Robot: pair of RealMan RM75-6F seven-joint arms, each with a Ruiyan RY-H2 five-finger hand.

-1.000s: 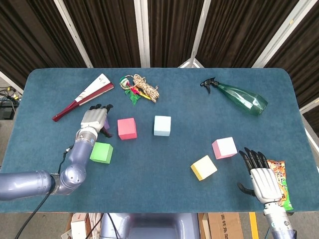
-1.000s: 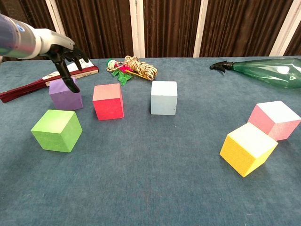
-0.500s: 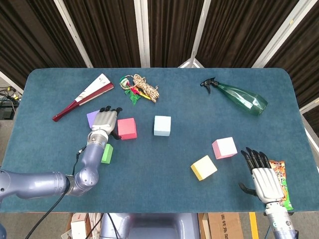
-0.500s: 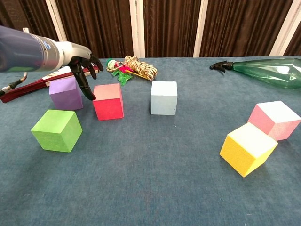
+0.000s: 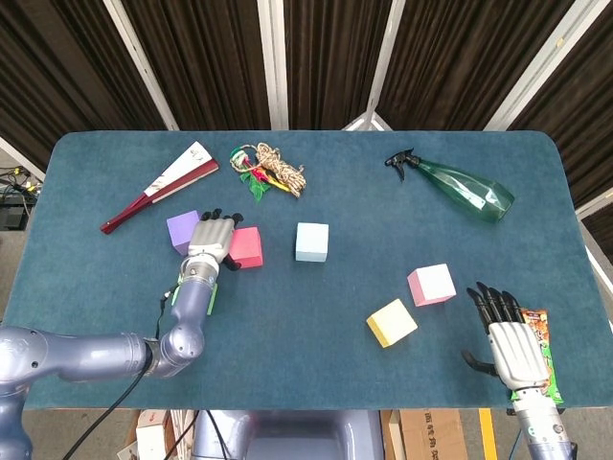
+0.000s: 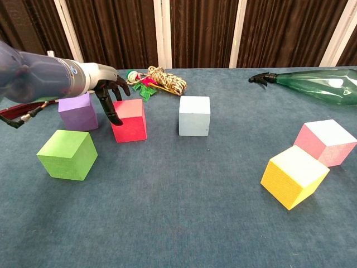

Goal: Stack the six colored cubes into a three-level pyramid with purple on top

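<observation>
Six cubes lie apart on the blue table [image 5: 345,374]. My left hand [image 5: 213,239] [image 6: 108,94] hovers between the purple cube [image 5: 180,230] [image 6: 77,111] and the red cube [image 5: 249,247] [image 6: 130,120], open, its fingers pointing down at the red cube's left edge and holding nothing. My forearm hides most of the green cube [image 5: 213,293] in the head view; the chest view shows the green cube [image 6: 67,154] whole. The light blue cube [image 5: 311,241] [image 6: 194,115] sits mid-table. The pink cube [image 5: 431,284] [image 6: 326,142] and yellow cube [image 5: 391,322] [image 6: 294,176] lie at the right. My right hand [image 5: 512,347] hovers open at the front right.
A folded fan [image 5: 158,187], a bundle of rope [image 5: 270,170] [image 6: 160,81] and a green spray bottle [image 5: 462,190] [image 6: 317,84] lie along the far side. A snack packet [image 5: 541,337] lies beside my right hand at the table's edge.
My left hand has moved rightwards from above the purple cube to the red cube's left side, uncovering the purple cube. The cubes and my right hand have hardly moved.
</observation>
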